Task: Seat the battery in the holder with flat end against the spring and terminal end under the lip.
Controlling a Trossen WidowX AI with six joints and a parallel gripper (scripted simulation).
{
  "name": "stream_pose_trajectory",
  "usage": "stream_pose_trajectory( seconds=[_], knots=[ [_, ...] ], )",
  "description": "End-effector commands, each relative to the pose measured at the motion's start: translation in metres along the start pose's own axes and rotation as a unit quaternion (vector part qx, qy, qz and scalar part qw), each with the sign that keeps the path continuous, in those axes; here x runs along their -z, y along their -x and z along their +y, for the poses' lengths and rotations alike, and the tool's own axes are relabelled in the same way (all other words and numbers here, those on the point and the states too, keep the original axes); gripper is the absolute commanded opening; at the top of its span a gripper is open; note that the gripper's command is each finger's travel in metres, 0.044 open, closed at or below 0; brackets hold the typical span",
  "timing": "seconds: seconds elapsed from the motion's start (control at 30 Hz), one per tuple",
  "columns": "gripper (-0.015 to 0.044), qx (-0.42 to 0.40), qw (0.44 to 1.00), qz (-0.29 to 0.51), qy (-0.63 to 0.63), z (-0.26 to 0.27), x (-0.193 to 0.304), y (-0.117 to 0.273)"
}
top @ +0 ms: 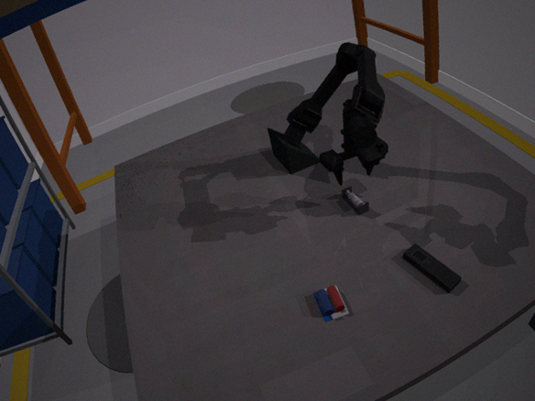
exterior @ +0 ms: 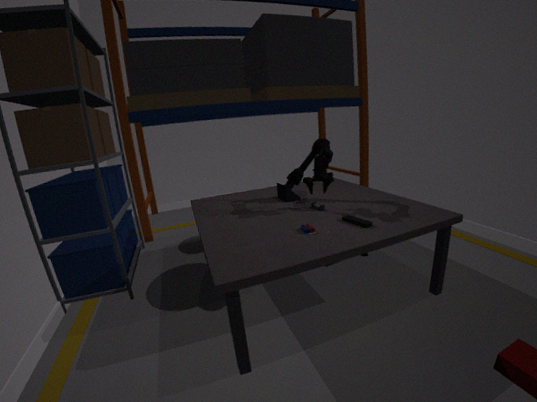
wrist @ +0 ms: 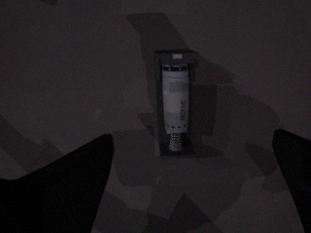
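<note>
- Leave alone the blue cylinder [top: 324, 302] [exterior: 305, 228] and red cylinder [top: 335, 298] [exterior: 310, 227], lying side by side on the counter [top: 216, 277] [exterior: 245, 254] [wrist: 49, 87], well apart from the work.
- Find the battery [top: 353, 198] [exterior: 316, 205] [wrist: 176, 97] lying lengthwise in its holder [top: 363, 208] [exterior: 321, 207] [wrist: 158, 107], one end at the spring [wrist: 175, 142], the other at the lip [wrist: 177, 56]. Cannot tell how fully tucked under; if shallow, could ride up from spring push.
- Note the fingers [top: 337, 172] [exterior: 310, 187] spread wide, gripping nothing, above the counter and apart from the holder. Judge release as done; probably just retreat. Could knock the battery askew by dipping or swinging sideways, or strain the lip by pressing again.
- Avoid, farthest right, the dark remote-like block [top: 431, 267] [exterior: 356, 220]; could clip it only through a low, wide sweep.
</note>
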State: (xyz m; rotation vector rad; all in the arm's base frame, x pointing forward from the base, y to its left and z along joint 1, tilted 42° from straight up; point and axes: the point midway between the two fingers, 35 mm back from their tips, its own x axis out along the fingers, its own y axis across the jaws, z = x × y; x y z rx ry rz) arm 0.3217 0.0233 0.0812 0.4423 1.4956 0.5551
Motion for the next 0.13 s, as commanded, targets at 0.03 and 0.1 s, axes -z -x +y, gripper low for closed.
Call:
stream_pose_trajectory(
  seconds=[0.03, 0.1],
  knots=[
    [0.044, 0.002, 1.0, 0.001, 0.002, -0.0006, 0.0005, 0.0003],
    [0.044, 0.002, 1.0, 0.001, 0.002, -0.0006, 0.0005, 0.0003]
  ],
)
